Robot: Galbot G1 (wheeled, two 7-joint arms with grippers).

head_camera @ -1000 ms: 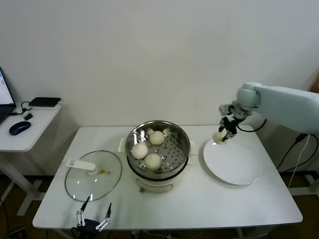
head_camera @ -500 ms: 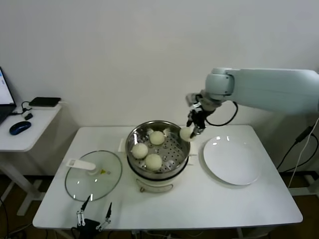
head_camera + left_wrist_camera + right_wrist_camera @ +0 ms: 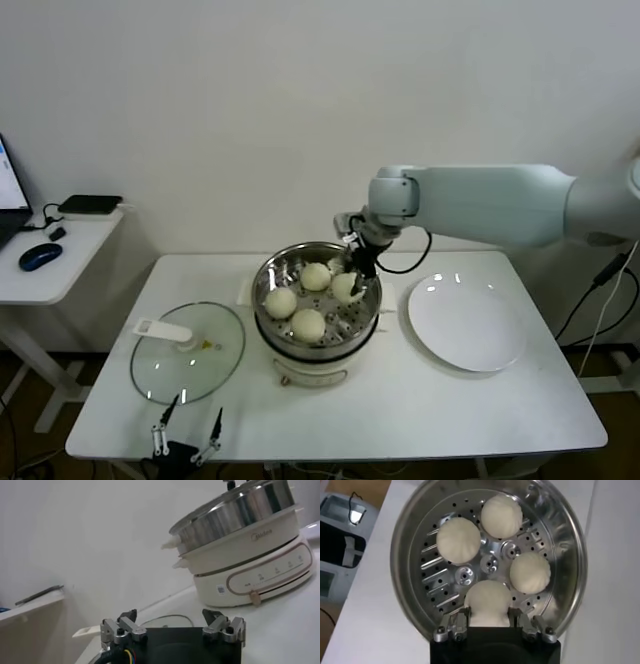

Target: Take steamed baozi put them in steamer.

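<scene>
The shiny steel steamer [image 3: 270, 272] on its white base stands mid-table. Three pale baozi lie on its perforated tray [image 3: 435, 570]: one [image 3: 280, 302], one [image 3: 315, 276], one [image 3: 308, 324]. My right gripper [image 3: 352, 275] reaches over the steamer's right side and is shut on the fourth baozi [image 3: 345, 288], held between its fingers just above the tray, also seen in the right wrist view [image 3: 489, 602]. My left gripper [image 3: 187, 440] is open and empty at the table's front edge, left of the steamer.
A flat white plate [image 3: 466, 323] lies right of the steamer, bare. A glass lid with a white handle [image 3: 187, 350] lies left of it. A side desk with a mouse [image 3: 40, 256] stands far left.
My right gripper carried the baozi leftward from above the plate, over the steamer's rim, and down inside the steamer. The left arm has not moved.
</scene>
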